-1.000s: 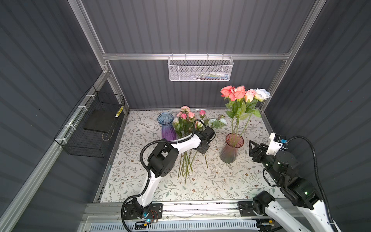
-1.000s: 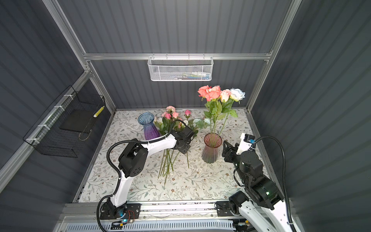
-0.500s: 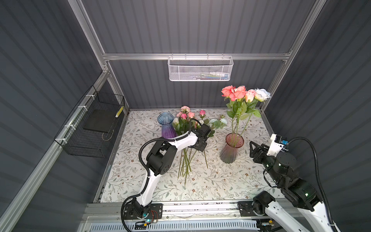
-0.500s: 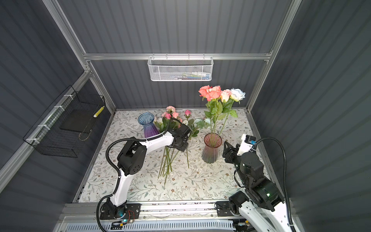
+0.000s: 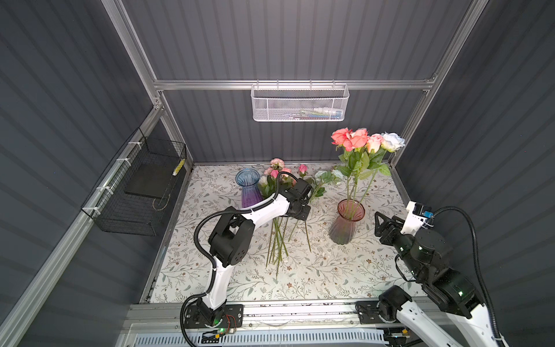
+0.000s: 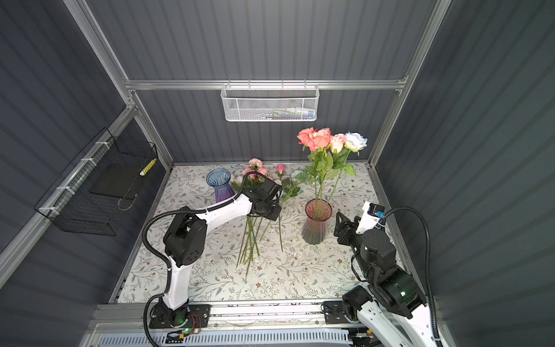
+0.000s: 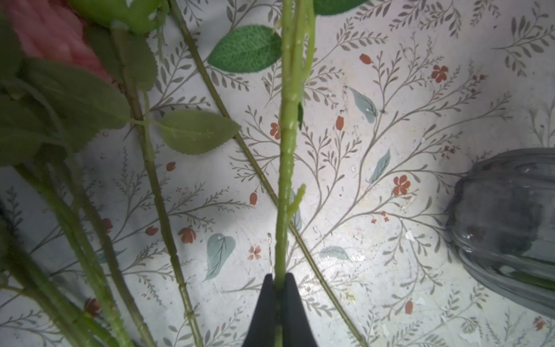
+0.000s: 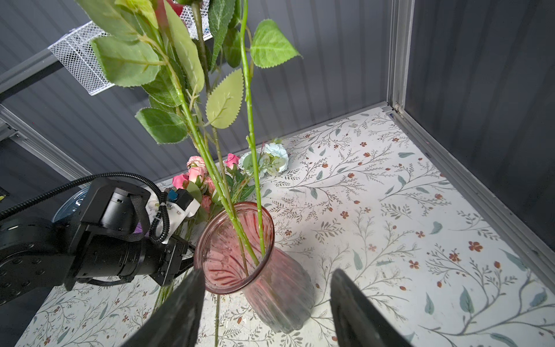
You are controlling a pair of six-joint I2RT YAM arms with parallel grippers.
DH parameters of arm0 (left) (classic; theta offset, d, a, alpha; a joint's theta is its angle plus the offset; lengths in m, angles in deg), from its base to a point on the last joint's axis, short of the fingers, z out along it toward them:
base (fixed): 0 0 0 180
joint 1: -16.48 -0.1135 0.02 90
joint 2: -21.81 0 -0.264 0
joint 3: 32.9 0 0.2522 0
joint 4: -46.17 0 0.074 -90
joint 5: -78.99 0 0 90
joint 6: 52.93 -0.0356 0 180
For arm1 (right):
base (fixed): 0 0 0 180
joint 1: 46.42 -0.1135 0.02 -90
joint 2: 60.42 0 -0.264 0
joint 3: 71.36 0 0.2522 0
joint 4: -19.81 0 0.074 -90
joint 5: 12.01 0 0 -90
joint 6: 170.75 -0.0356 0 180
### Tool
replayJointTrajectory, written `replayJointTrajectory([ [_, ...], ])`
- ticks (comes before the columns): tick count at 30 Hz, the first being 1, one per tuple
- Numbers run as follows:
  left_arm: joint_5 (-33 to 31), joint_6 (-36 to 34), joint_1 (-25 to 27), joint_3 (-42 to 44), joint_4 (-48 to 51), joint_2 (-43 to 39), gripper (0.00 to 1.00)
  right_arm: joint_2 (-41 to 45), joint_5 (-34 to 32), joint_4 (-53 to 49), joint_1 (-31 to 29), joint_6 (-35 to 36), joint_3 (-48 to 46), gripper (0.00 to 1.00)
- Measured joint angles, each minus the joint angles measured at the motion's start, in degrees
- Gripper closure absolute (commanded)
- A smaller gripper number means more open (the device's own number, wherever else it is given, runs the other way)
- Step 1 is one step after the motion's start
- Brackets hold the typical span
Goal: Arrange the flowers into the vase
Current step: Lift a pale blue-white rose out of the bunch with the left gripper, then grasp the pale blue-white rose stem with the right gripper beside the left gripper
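Observation:
The pink glass vase (image 5: 347,220) (image 6: 317,222) stands right of centre with several tall coral, pink and white roses (image 5: 365,139) in it. The other flowers (image 5: 279,178) lie on the table in a loose bunch, their stems (image 5: 277,240) pointing toward the front. My left gripper (image 5: 300,214) (image 7: 279,278) is low over that bunch, shut on one green stem (image 7: 285,168). My right gripper (image 5: 380,223) (image 8: 266,273) hovers open just right of the vase (image 8: 240,249), its jaws pointing toward the vase without touching it.
A blue-purple vase (image 5: 250,187) stands at the back left beside the bunch. A white mesh basket (image 5: 300,102) hangs on the back wall and a black wire basket (image 5: 135,192) on the left wall. Walls close in the floral tabletop (image 5: 345,270).
My left gripper has closed on a stem in the bunch and risen slightly. The right arm has barely moved.

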Motion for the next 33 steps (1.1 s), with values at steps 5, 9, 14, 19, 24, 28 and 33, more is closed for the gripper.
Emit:
replayJointTrajectory([
  [5,0.07,4.72,0.00,3.39,-3.45,-6.47,1.00,0.00,0.11,-0.31,0.00,-0.42,0.74,0.32],
  [9,1.03,8.39,0.00,11.85,-9.18,-16.39,1.00,-0.52,0.44,-0.98,0.00,-0.33,2.89,0.33],
  [14,0.92,11.06,0.00,22.97,-14.69,-28.30,1.00,-1.79,3.13,-0.98,0.13,0.59,5.05,0.31],
  [19,-0.74,11.78,0.00,33.51,-20.39,-41.48,1.00,-6.75,11.61,-0.90,0.20,1.42,8.87,0.31],
  [24,-0.85,10.91,0.24,41.88,-28.65,-53.62,1.00,-13.09,23.21,2.01,0.13,1.14,10.99,0.34],
  [28,-1.46,7.76,4.00,42.49,-33.22,-55.76,1.00,-18.05,30.14,4.04,-2.32,0.59,12.15,0.35],
  [33,-0.79,3.32,11.04,41.09,-36.50,-55.58,1.00,-23.10,31.45,6.58,-10.05,0.52,15.37,0.35],
])
